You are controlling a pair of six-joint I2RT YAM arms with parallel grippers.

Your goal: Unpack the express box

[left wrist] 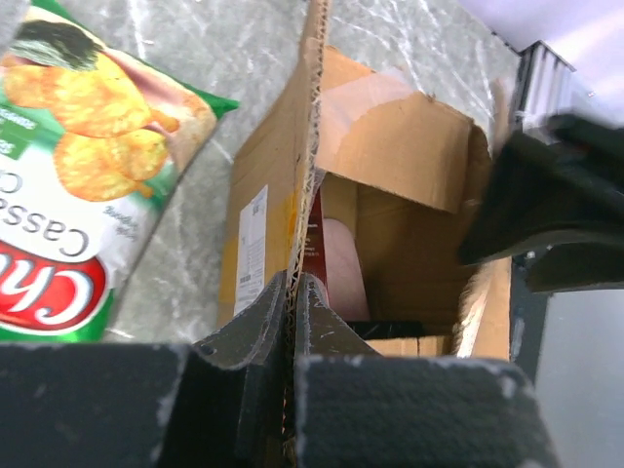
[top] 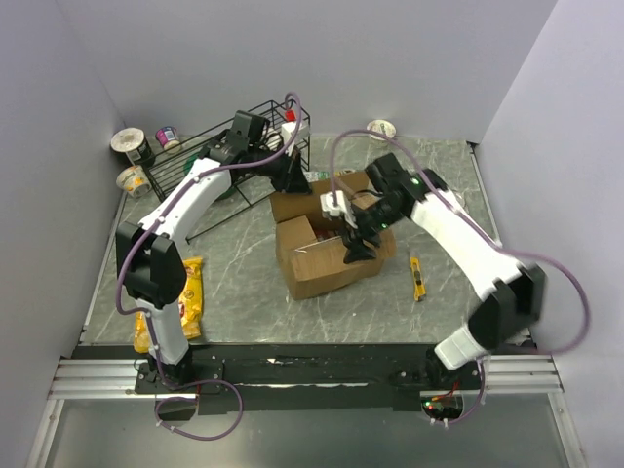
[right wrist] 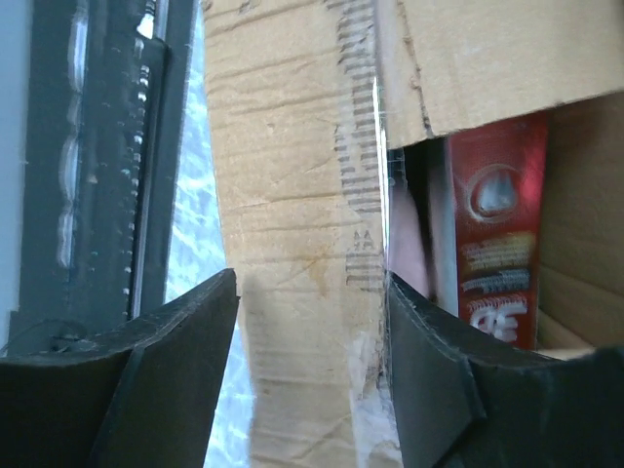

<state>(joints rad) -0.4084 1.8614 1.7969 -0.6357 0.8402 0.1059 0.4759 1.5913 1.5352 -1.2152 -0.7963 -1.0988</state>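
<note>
The express box (top: 327, 255) is a brown carton standing open in the middle of the table. My left gripper (top: 291, 177) is shut on the edge of its far flap (left wrist: 310, 117), the cardboard pinched between both fingers. My right gripper (top: 355, 240) is open at the box's right side, its jaws on either side of another flap (right wrist: 292, 195). One finger (right wrist: 429, 351) lies against that flap; the other stands a little off it. Inside the box I see a red package (right wrist: 492, 224) and something pink (left wrist: 343, 268).
A green chip bag (left wrist: 78, 166) lies beside the box's far side. A yellow chip bag (top: 185, 302) lies by the left arm's base, and a small yellow item (top: 417, 278) lies right of the box. A wire rack (top: 219, 161) and cups (top: 132, 146) stand at the back left.
</note>
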